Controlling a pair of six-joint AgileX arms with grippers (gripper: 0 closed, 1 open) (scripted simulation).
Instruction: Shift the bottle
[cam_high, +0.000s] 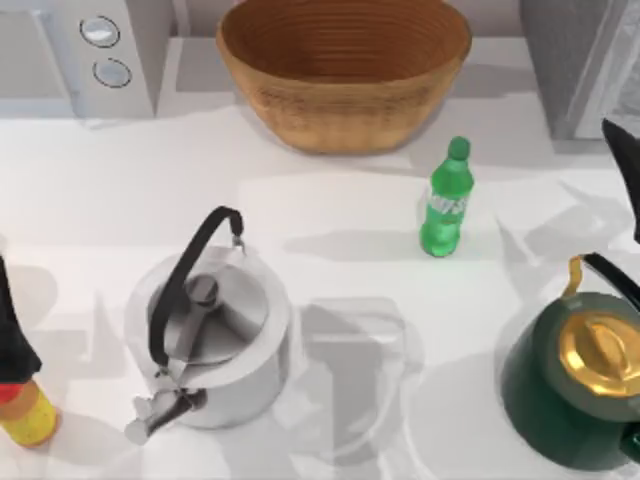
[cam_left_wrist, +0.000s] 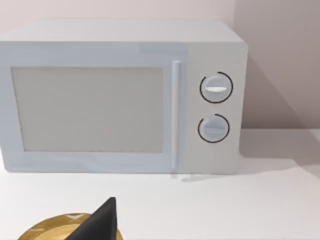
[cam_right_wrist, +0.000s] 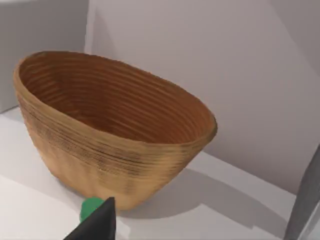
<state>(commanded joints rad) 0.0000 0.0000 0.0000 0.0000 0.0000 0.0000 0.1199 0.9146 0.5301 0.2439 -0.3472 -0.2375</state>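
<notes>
R pincer (cam_right_wrist: 95, 222): one dark fingertip shows in the R wrist view, just beside the green bottle cap (cam_right_wrist: 90, 207); can't tell if wide or narrow. In the top view the R arm (cam_high: 622, 165) is a dark shape at the right edge, apart from the bottle (cam_high: 445, 205). L pincer (cam_left_wrist: 100, 222): one dark fingertip shows in the L wrist view, over a round gold lid; state can't be told either.

Bottle stands upright on the tabletop (cam_high: 330, 215), right of centre, near the basket (cam_high: 345, 65) and just in front of its right side. Nothing touches it.

Steel kettle (cam_high: 215, 335) w/ black handle sits front-left. Green kettle (cam_high: 585, 380) w/ gold lid sits front-right. Yellow bottle w/ red band at the front-left edge, under a dark part of the L arm (cam_high: 15, 335). Microwave (cam_left_wrist: 120, 95) at back left, 2 dials.
</notes>
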